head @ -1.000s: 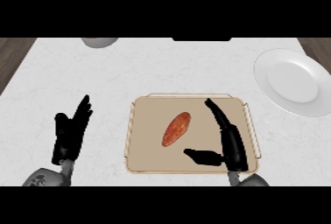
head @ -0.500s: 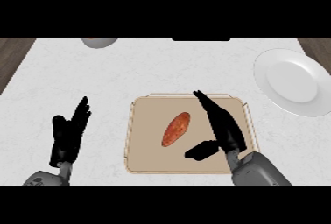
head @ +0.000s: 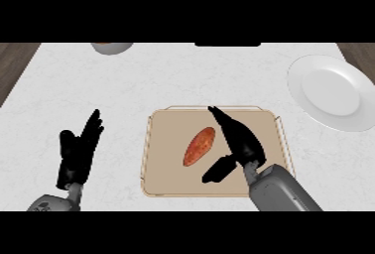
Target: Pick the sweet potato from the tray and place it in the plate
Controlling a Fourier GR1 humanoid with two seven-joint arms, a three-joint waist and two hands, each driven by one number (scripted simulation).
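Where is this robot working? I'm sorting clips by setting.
Probably a kitchen counter: a pale marbled top carrying a sweet potato on a tray, with a white plate beside it.

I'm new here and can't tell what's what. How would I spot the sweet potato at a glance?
Find the square tan tray in the middle of the white counter. On it, just left of the robot's black right hand, lies the sweet potato, set at a slant. It is the only orange-red thing there, long and tapered, unlike the round white plate at the far right.

right hand (head: 236, 141) fingers straight, thumb spread, left hand (head: 78, 154) open, fingers up, resting
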